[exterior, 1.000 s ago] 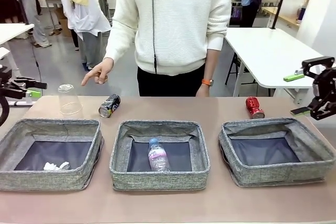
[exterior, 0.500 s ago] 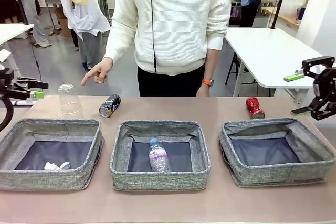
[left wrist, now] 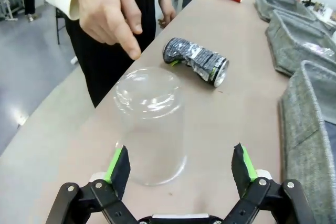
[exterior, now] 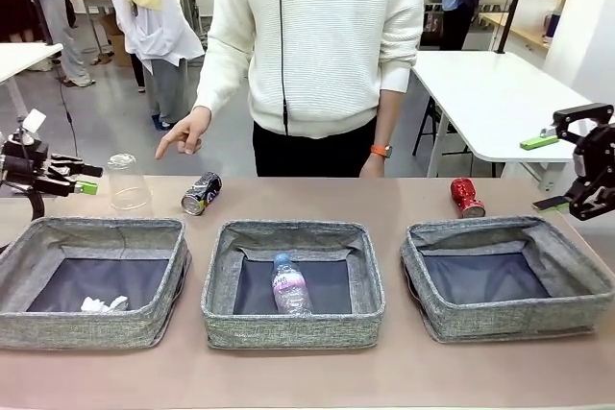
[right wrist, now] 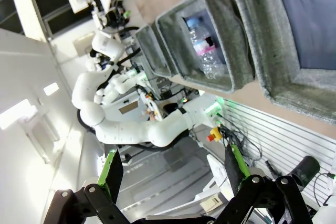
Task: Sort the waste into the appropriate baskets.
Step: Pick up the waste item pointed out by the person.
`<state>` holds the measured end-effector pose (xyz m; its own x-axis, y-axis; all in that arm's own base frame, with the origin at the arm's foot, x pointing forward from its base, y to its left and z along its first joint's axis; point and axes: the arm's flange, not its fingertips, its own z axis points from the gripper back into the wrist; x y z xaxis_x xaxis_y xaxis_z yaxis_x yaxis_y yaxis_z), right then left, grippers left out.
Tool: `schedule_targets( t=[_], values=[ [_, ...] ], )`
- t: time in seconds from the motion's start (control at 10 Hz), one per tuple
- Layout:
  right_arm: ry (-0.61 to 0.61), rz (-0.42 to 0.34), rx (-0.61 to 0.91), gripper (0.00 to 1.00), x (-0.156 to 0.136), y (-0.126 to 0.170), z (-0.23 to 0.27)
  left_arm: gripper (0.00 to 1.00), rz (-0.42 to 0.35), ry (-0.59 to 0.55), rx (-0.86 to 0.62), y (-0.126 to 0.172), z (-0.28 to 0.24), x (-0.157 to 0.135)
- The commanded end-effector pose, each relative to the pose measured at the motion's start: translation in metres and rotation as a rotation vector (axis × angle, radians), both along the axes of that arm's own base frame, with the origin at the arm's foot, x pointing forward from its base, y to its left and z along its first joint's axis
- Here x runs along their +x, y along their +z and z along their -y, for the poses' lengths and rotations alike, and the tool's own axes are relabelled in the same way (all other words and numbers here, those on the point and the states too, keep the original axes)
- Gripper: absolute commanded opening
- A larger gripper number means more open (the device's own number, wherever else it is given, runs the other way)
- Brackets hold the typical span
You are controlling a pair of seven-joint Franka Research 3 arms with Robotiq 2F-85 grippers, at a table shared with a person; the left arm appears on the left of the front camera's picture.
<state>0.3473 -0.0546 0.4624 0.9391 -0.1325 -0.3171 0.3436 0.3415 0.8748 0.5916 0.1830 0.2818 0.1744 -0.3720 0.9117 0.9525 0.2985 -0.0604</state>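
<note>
Left jaws, spread, have neared the clear plastic cup (exterior: pixel 128 182)

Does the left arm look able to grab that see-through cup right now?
Probably yes. The left pincer is open and faces the upturned cup, with nothing between them. The person's hand points at it from the far side, and the crushed can lies apart.

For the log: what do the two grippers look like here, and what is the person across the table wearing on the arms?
The left gripper and right gripper are both black linkage frames with two fingers faced in bright green pads. The left arm has rounded white segments. The person wears a white ribbed knit sweater with long sleeves and an orange wristband.
</note>
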Motion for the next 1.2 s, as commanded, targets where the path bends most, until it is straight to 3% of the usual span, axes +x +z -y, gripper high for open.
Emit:
schedule_targets(
  t=[0.0,0.6,1.1],
  values=[
    [0.005,-0.015,0.000,1.00,0.000,0.005,0.001,1.00,-0.008,0.042,0.021,0.000,0.007,0.023],
    [0.005,-0.015,0.000,1.00,0.000,0.005,0.001,1.00,-0.015,-0.023,-0.004,-0.007,0.056,0.040],
    [0.005,-0.015,0.000,1.00,0.000,0.005,0.001,1.00,-0.021,-0.048,-0.017,-0.016,0.064,0.039]
  ],
)
